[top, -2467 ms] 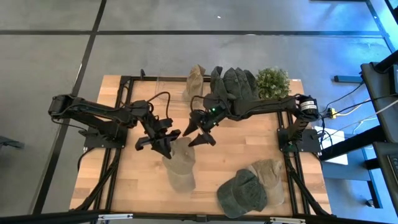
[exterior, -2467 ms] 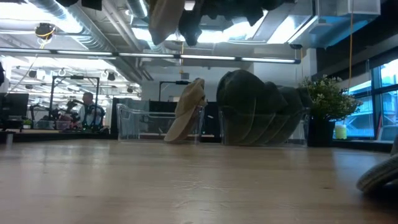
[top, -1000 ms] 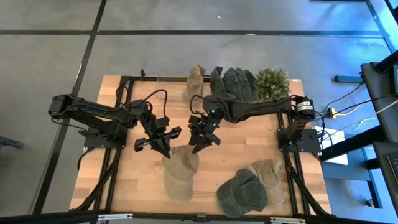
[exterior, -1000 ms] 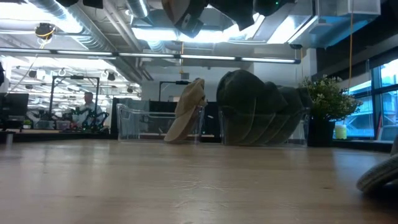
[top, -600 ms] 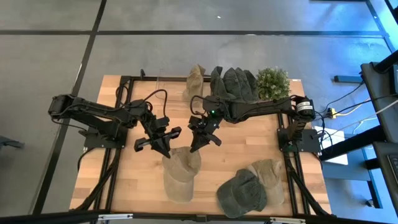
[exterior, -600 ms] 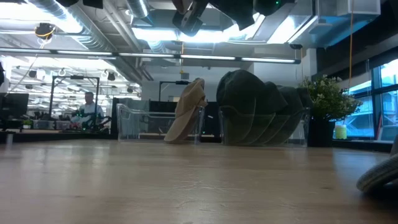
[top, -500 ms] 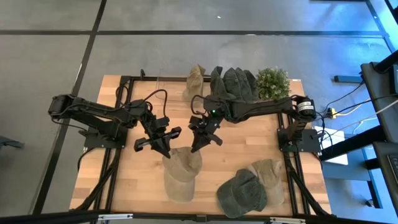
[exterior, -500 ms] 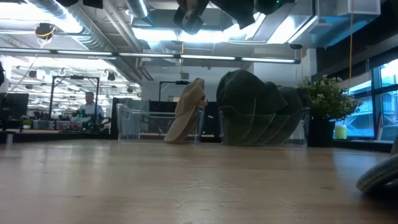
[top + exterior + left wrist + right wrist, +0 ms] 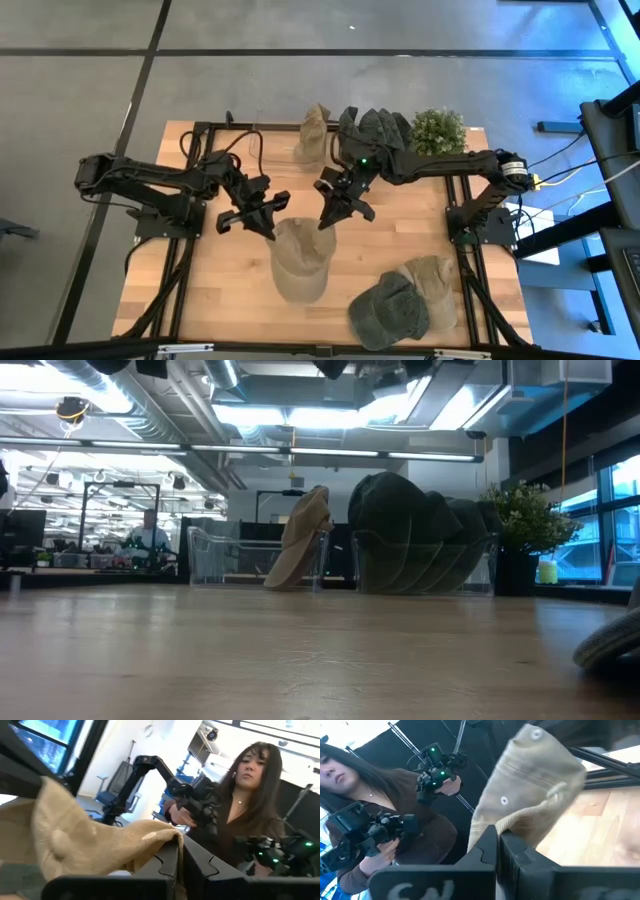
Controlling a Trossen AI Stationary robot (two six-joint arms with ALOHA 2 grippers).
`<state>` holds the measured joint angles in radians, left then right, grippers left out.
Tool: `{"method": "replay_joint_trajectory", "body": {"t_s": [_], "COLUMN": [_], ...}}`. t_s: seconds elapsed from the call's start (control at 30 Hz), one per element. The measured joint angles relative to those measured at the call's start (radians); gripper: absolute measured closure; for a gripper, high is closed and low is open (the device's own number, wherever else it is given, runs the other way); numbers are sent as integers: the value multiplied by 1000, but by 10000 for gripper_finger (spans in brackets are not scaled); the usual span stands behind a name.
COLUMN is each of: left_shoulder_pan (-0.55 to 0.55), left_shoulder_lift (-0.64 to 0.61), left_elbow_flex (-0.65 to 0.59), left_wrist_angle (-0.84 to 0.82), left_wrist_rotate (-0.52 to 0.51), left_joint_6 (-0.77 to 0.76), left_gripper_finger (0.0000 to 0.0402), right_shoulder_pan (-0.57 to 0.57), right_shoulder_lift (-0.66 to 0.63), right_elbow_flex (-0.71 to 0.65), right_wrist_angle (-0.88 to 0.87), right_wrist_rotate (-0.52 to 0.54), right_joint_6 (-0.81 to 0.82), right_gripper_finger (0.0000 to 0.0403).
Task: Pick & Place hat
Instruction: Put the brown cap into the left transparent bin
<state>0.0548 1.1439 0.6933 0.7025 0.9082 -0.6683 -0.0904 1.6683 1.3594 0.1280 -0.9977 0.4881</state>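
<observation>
Both grippers [image 9: 262, 222] on tan hat [image 9: 300, 258]

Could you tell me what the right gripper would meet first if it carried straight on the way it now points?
The tan hat that it already pinches: the right gripper points down-left toward the hat's crown, with the table beyond, though height is unclear.

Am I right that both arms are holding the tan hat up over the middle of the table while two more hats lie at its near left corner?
Not quite: the two loose hats, green hat and tan one, lie at the near right corner, as the high view shows. The rest holds: the left gripper and right gripper hold the tan hat up over the table's middle.
</observation>
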Motion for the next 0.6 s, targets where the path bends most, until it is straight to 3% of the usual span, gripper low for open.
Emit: {"method": "replay_joint_trajectory", "body": {"t_s": [0.17,0.37,0.6], "left_shoulder_pan": [27,46,123], "left_shoulder_lift": [0,0,-15], "left_elbow_flex": [0,0,0], "left_wrist_angle": [4,4,-3], "left_wrist_rotate": [-1,3,90], "left_joint_6": [6,-36,-37], "left_gripper_finger": [367,309,273], "right_shoulder_pan": [1,-2,-35], "right_shoulder_lift": [-4,-8,-56], "right_elbow_flex": [0,0,0], "right_wrist_angle": [-1,-3,-28], "right_wrist_rotate": [1,3,14], "right_joint_6": [0,3,27], "right_gripper_finger": [401,401,401]}}
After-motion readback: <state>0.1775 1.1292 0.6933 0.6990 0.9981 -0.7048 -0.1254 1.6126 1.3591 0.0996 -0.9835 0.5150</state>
